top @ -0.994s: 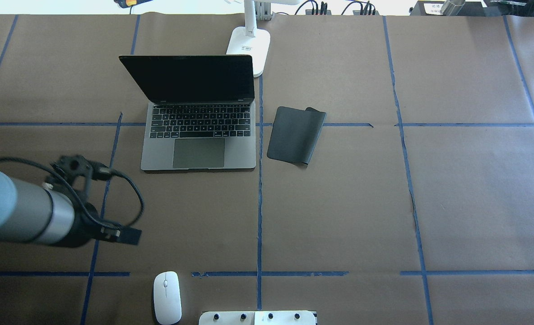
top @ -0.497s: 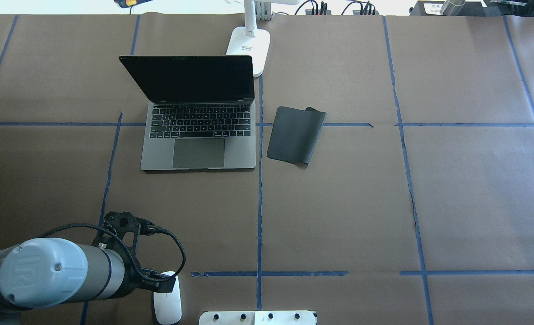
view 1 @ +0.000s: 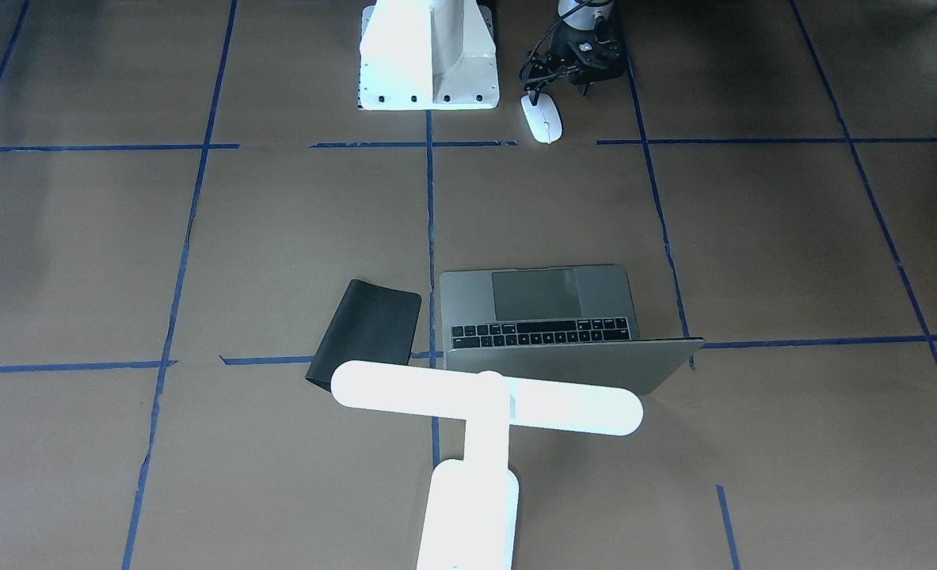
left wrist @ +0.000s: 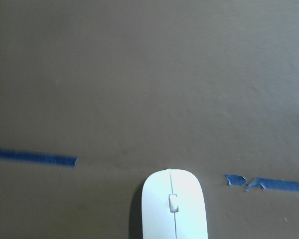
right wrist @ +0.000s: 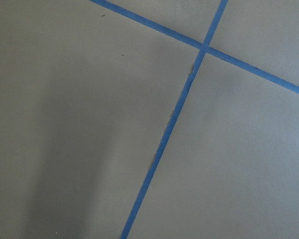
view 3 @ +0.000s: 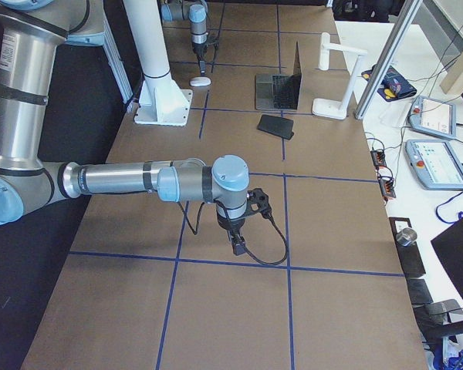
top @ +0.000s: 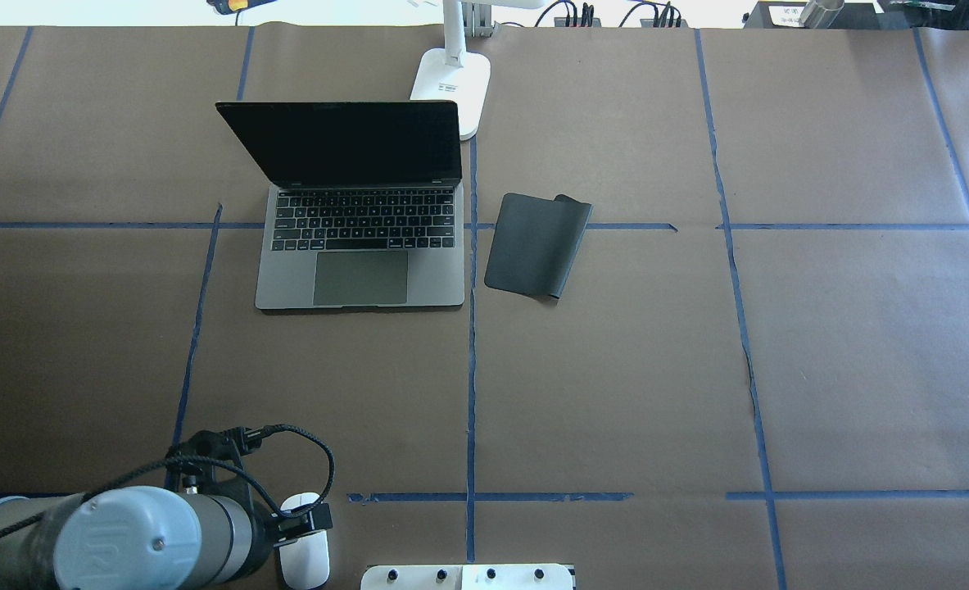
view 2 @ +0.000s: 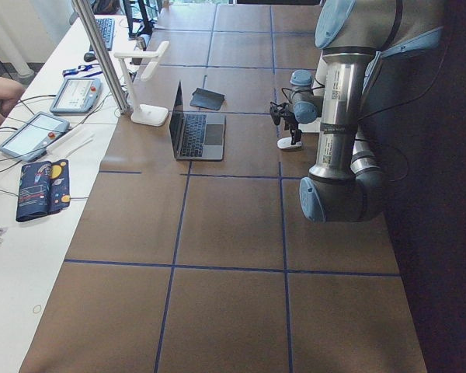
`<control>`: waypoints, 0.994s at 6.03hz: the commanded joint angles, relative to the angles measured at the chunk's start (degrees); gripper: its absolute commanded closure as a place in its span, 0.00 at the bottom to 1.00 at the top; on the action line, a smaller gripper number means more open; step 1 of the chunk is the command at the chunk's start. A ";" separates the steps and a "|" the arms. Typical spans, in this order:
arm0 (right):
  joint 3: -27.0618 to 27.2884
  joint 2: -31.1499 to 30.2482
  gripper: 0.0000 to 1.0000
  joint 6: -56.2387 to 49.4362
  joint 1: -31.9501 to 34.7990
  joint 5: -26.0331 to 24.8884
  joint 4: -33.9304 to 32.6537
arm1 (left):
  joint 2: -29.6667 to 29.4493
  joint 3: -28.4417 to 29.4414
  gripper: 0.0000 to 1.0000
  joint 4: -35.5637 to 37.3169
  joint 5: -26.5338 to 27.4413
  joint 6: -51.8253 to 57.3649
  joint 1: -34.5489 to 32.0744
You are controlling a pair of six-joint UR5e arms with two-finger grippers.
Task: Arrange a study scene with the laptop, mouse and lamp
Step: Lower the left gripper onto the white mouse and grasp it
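While the mouse [view 1: 542, 119] lies beside the pedestal [view 1: 428, 55], the laptop [view 1: 555, 321] stands well apart.

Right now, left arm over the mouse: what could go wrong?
The mouse is low, smooth and rounded, so a pinch could slip off it.
It lies close to the white pedestal; a nudge might push it against that.
The black pad looks curled at one corner, so the mouse may sit unevenly there.

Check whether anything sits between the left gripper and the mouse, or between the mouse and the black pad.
Nothing visible does. The left gripper hangs right by the mouse, with only bare table around it in the wrist view. The stretch from there to the black pad beside the laptop is bare too.
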 commanded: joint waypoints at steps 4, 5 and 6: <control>-0.35 0.04 0.00 0.01 -0.05 -0.09 -0.09 | -2.18 4.29 0.00 0.20 2.47 -2.36 2.34; -0.53 0.04 0.00 0.01 0.04 -0.09 -0.09 | -2.27 4.56 0.00 0.28 2.38 -0.88 2.34; -0.79 0.04 0.00 0.01 0.04 -0.09 0.00 | -3.32 5.08 0.00 0.28 2.38 -0.86 2.34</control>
